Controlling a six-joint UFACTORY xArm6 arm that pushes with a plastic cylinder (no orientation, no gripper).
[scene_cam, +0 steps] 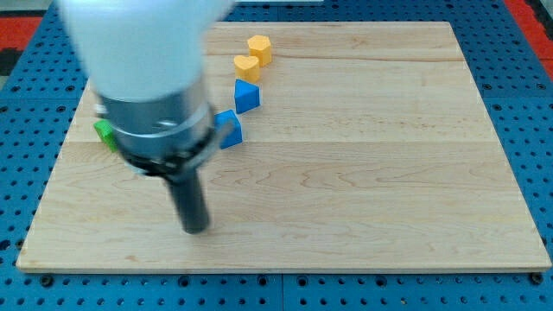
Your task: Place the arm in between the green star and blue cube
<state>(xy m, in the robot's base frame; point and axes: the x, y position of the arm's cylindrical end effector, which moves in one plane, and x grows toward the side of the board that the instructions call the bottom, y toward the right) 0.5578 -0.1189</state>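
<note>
My tip (197, 227) moves over the wooden board (363, 164) near its lower left part. A green block (104, 133), mostly hidden behind the arm, peeks out at the view's left, up and left of the tip. A blue block (230, 129), partly covered by the arm, lies up and right of the tip. A second blue block (246, 95) sits further up. The tip is below the line between the green block and the nearer blue block.
A yellow heart-like block (247, 66) and a yellow hexagonal block (259, 47) lie near the board's top edge, above the blue blocks. The arm's large white and grey body (147, 78) covers the board's upper left.
</note>
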